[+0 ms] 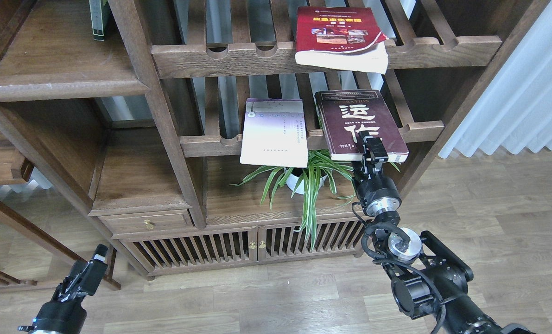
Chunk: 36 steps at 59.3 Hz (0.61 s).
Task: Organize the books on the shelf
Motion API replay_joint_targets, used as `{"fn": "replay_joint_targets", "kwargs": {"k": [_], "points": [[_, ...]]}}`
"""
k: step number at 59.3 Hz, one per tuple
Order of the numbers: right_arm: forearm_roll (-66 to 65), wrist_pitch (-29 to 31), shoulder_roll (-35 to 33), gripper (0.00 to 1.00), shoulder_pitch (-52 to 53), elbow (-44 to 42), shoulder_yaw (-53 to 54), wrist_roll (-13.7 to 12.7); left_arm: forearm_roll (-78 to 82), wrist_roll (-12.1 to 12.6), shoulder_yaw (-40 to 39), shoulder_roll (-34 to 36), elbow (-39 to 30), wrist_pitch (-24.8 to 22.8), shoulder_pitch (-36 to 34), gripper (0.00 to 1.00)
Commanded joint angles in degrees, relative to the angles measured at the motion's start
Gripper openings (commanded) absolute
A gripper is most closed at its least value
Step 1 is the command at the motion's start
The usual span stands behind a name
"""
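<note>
**Now: right gripper at the maroon book's front edge**

Up at the lower slatted rack [424,130], right gripper [373,147] closed on the near edge of the maroon book [357,121], fingers pinching cover and pages. Lying flat, overhanging the scalloped rail toward the camera. Just left of it, on the same rack, the lavender book [274,132], likewise overhanging. One rack higher, the red book [338,32], pages sagging over the rail. Solid wooden shelf [48,83] at upper left. Spider plant [310,178] below the books. Low at left, left gripper [92,266]: jaw state impossible to tell, nothing visibly held.
</note>
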Motion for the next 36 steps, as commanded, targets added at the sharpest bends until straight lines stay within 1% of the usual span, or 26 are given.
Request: {"fn": "replay_joint_targets", "kwargs": {"k": [1,24,29,36], "points": [[0.1,0.2,0.0,0.04,-0.1,-0.1,1.9,1.0,0.0,0.0,0.0,0.0,0.0,0.0,0.0,1.0],[0.0,0.4,0.0,0.03,-0.3,0.7,1.8,1.0,0.0,0.0,-0.9,0.1,0.0,0.0,0.1,1.0],[0.2,2.3,0.0,0.03,-1.0,3.3,2.3,1.0,0.0,0.0,-0.8,0.0,0.0,0.0,0.2,1.0],[0.3,5.9,0.0,0.03,-5.3,10.2,2.4,0.8,0.0,0.0,-0.8,0.1,0.0,0.0,0.1,1.0]]}}
